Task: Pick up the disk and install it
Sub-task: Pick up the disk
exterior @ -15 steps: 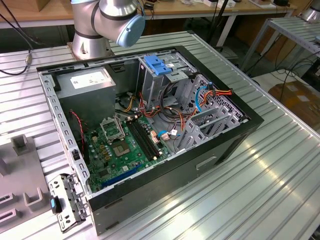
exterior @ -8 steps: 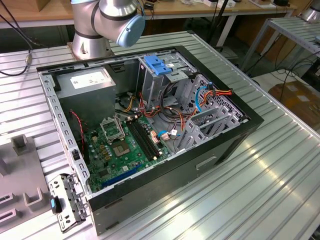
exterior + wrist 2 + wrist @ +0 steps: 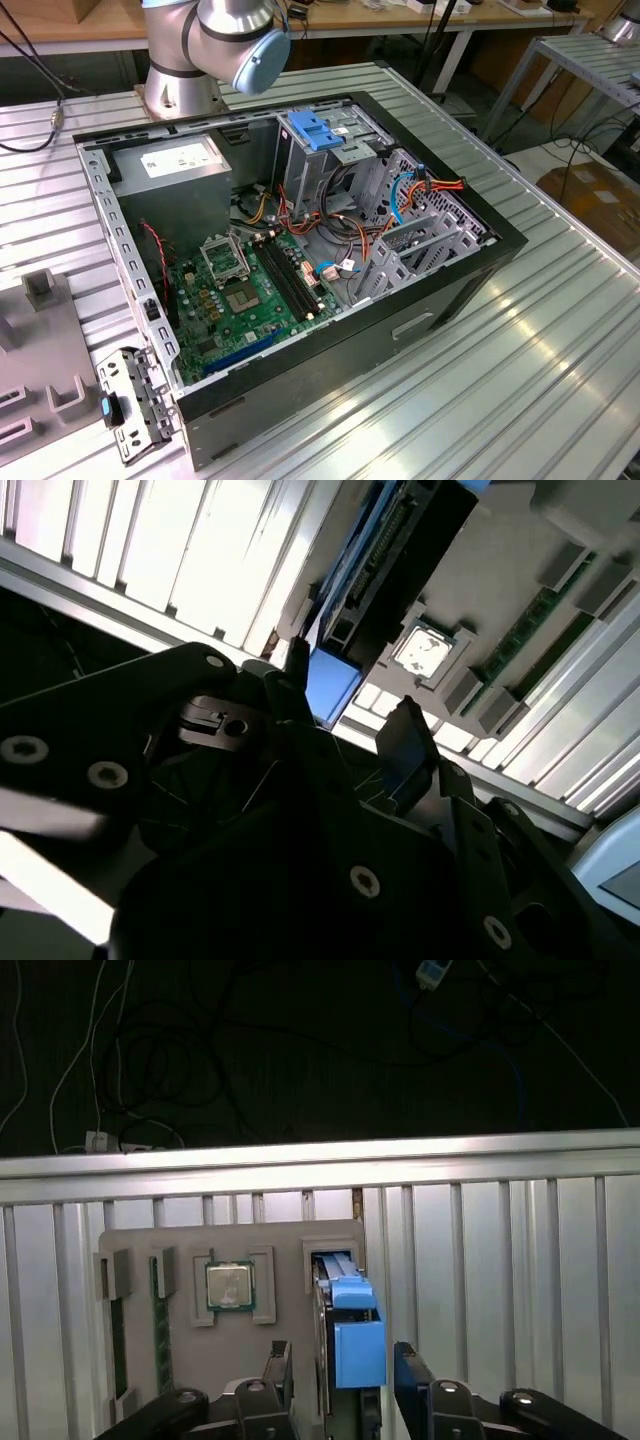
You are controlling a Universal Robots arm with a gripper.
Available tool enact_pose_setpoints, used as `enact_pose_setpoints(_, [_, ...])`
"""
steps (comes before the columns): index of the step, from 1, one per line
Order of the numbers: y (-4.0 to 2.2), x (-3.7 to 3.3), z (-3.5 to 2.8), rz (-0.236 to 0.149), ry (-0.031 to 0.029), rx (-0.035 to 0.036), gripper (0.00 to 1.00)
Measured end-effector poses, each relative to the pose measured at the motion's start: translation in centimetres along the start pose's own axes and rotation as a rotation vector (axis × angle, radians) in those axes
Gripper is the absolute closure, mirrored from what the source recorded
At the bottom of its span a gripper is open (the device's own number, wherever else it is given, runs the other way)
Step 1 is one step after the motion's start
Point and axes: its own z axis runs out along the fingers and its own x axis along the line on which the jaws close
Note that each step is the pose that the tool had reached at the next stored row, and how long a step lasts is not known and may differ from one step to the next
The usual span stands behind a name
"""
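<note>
The pincer (image 3: 345,1375) is apart, one finger on either side of the disk (image 3: 355,1335), which stands on edge in a slot of the grey holder (image 3: 280,1245). An off-centre squeeze could tilt the disk and jam it in that slot. The neighbouring recess holds a processor chip (image 3: 229,1285). In the exterior view, the open computer case (image 3: 400,330) holds a motherboard (image 3: 245,290), with the drive cage (image 3: 300,175) at its 1 o'clock.

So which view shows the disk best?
The first wrist view: the disk stands on edge between the fingers of the open gripper. The second wrist view catches its edge behind the gripper. The exterior view faces the computer case.
</note>
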Motion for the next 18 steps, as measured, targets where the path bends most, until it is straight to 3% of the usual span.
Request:
enact_pose_setpoints(4, [0.01, -0.02, 0.54, 0.0, 0.0002, -0.0002, 0.37])
enact_pose_setpoints(9, [0.46, 0.01, 1.79, -0.005, 0.0, -0.0002, 0.37])
enact_pose_setpoints(14, [0.5, -0.07, 2.83, -0.005, 0.0001, -0.002, 0.37])
enact_pose_setpoints(17, [0.51, -0.07, 3.04, -0.005, 0.0004, -0.0042, 0.39])
enact_pose_setpoints(18, [0.51, -0.07, 3.04, -0.005, 0.0004, -0.0044, 0.46])
